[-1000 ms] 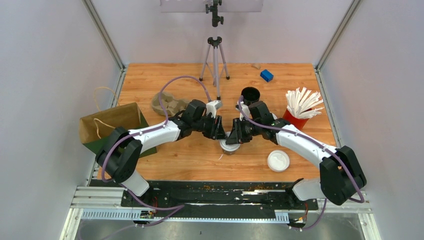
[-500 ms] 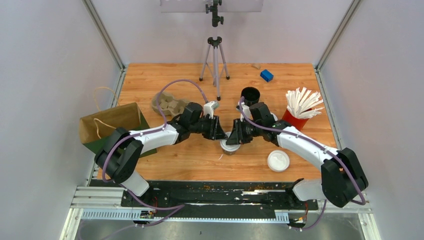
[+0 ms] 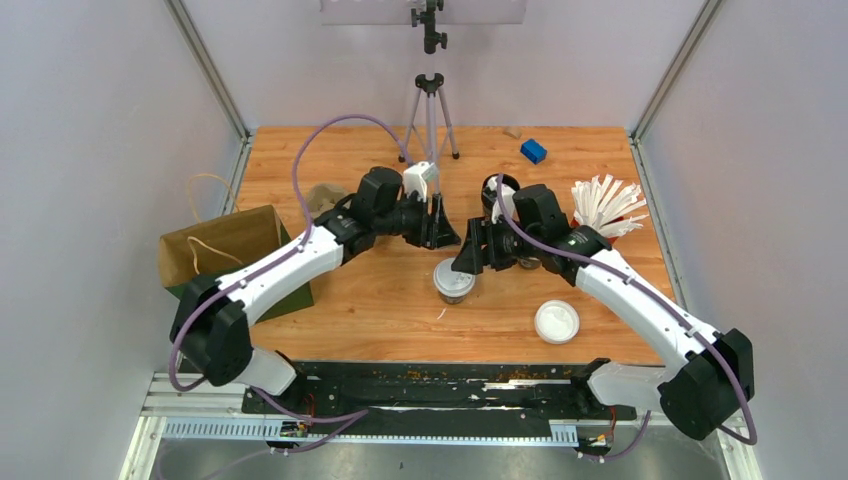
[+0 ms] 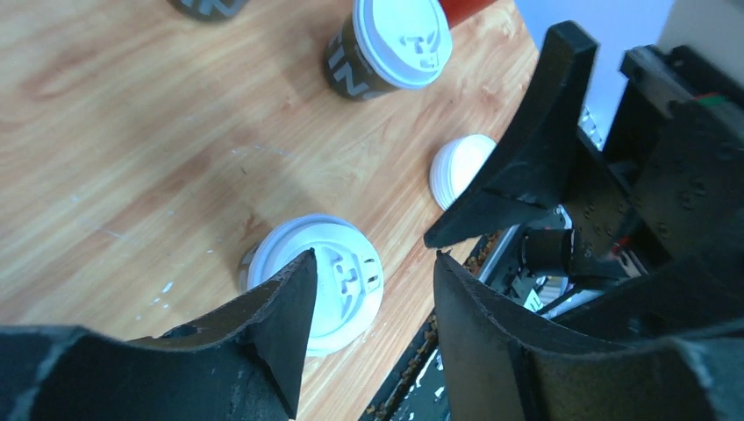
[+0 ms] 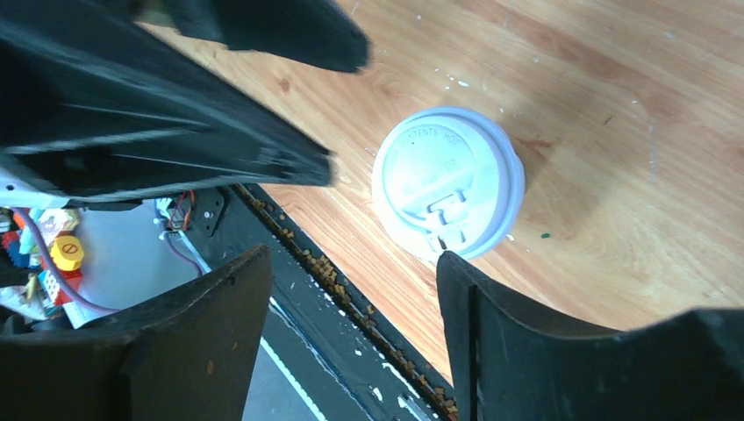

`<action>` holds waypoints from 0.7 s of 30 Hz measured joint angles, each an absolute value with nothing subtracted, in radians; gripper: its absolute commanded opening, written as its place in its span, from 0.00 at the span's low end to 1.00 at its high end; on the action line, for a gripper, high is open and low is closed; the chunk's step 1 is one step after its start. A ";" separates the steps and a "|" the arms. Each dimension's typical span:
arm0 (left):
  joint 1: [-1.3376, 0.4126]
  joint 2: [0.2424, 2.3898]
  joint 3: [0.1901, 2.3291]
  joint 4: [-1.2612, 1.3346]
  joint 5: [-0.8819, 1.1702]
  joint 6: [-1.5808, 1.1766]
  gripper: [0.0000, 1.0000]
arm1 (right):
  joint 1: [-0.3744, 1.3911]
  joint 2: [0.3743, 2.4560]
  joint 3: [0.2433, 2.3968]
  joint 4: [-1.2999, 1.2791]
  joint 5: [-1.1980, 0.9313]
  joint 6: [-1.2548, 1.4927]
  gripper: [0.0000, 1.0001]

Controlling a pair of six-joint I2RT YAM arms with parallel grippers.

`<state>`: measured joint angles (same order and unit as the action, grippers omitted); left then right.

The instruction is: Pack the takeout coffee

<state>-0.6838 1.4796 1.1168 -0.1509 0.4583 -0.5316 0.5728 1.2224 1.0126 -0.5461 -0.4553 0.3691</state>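
One takeout coffee [image 3: 454,281], a dark cup under a white lid, stands alone on the wooden table [image 3: 380,310] between the arms. It shows as a lidded cup [image 4: 338,285] in the left wrist view and a lidded cup [image 5: 447,180] in the right wrist view. A second takeout coffee [image 4: 390,44] stands farther off beside a red cup. My left gripper [image 3: 440,235] [image 4: 373,256] hovers open above the near cup with nothing in it. My right gripper [image 3: 465,262] [image 5: 353,254] also hangs open and empty just right of that cup, not touching it.
A loose white lid [image 3: 557,321] [image 4: 461,167] lies front right. A brown paper bag [image 3: 225,245] stands at the left edge. A red cup of white sticks [image 3: 600,215], a black cup stack [image 3: 492,186], a blue block [image 3: 533,151] and a tripod [image 3: 430,110] stand behind.
Both grippers have let go of the lidded cup and opened. Both arms have risen and drawn back from it toward the far side. The cup stays on the table.
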 measured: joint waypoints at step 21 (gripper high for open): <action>-0.668 0.868 1.291 -0.634 0.044 -0.350 1.00 | 0.754 1.357 1.168 -0.690 -0.097 0.262 0.91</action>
<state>-0.6678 0.8684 1.2907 -0.6338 0.0444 -0.3496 0.7540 1.3575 1.1675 -0.6903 -0.0967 0.2619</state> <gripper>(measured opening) 0.997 0.942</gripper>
